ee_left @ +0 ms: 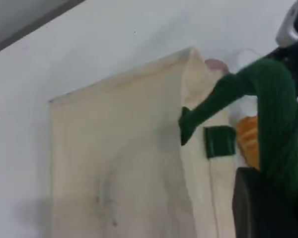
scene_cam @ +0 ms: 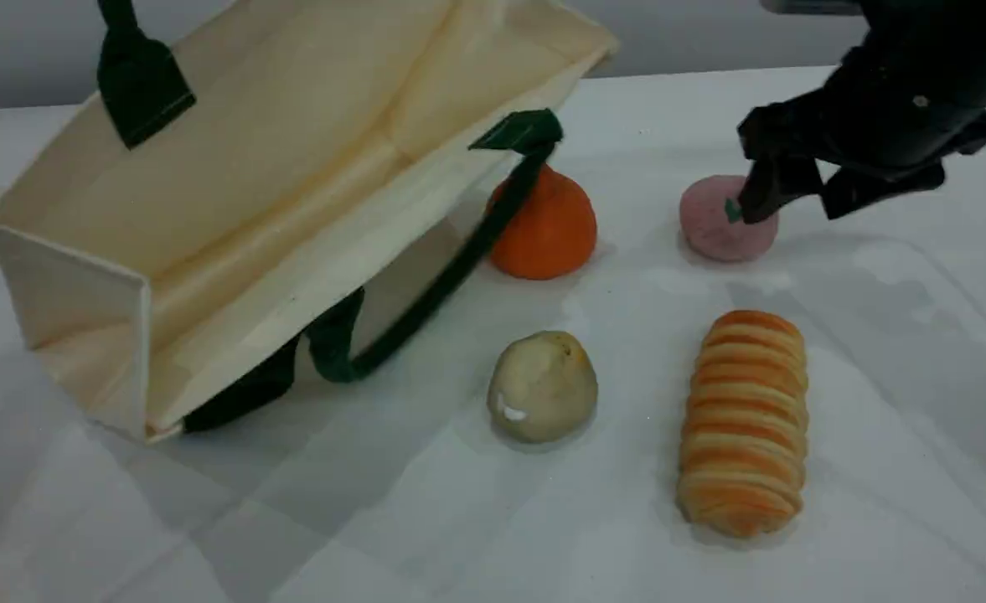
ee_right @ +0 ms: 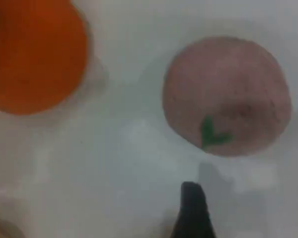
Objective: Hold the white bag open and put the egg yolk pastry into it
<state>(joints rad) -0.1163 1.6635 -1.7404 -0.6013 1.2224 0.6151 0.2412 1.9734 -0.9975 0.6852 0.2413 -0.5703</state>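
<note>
The white bag (scene_cam: 233, 193) lies tilted on the left of the table, its mouth facing front-left and held open. One dark green rope handle (scene_cam: 136, 79) runs up out of the scene view. In the left wrist view that handle (ee_left: 273, 114) passes into my left gripper (ee_left: 268, 198), which is shut on it above the bag (ee_left: 119, 163). The egg yolk pastry (scene_cam: 543, 385), a pale beige dome with a white chip, sits alone on the table in front of the bag. My right gripper (scene_cam: 802, 201) hangs open over the pink ball, far behind and right of the pastry; both fingertips show.
An orange fruit (scene_cam: 547, 222) sits behind the bag's lower handle (scene_cam: 425, 301). The pink ball (scene_cam: 723, 219) with a green mark lies at the back right. A striped bread roll (scene_cam: 744, 419) lies just right of the pastry. The table (scene_cam: 493, 536) is white with creased plastic.
</note>
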